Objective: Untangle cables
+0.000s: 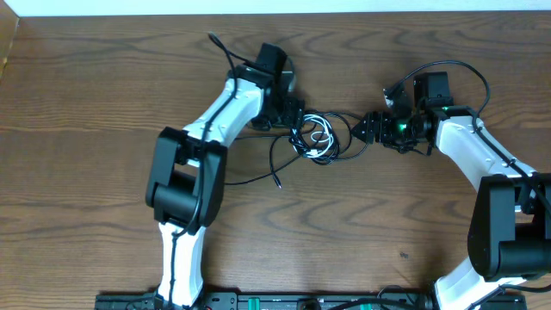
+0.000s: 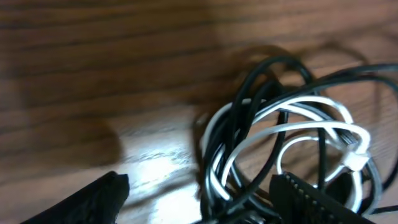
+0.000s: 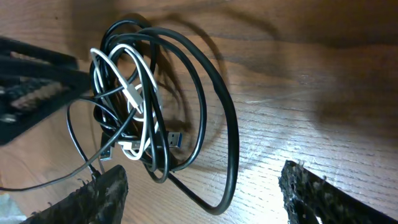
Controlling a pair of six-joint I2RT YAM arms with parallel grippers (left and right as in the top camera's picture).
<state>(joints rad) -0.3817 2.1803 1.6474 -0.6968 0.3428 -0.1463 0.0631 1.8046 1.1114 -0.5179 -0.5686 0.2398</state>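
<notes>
Overhead view is evenly lit and pretty sharp, just soft shadows on the worktop (image 1: pixel 77 95). Left wrist view is dim and smeary, with a white glare patch on the wood and blurry cables (image 2: pixel 292 124). Right wrist view is brighter and crisp, with a dark shadow top right and fuzzy near fingers (image 3: pixel 93 198).

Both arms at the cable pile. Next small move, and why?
Probably lower and close the left gripper on the white-and-black bundle: its jaws stand open astride one side of that bundle, so it looks easiest to grip.
</notes>
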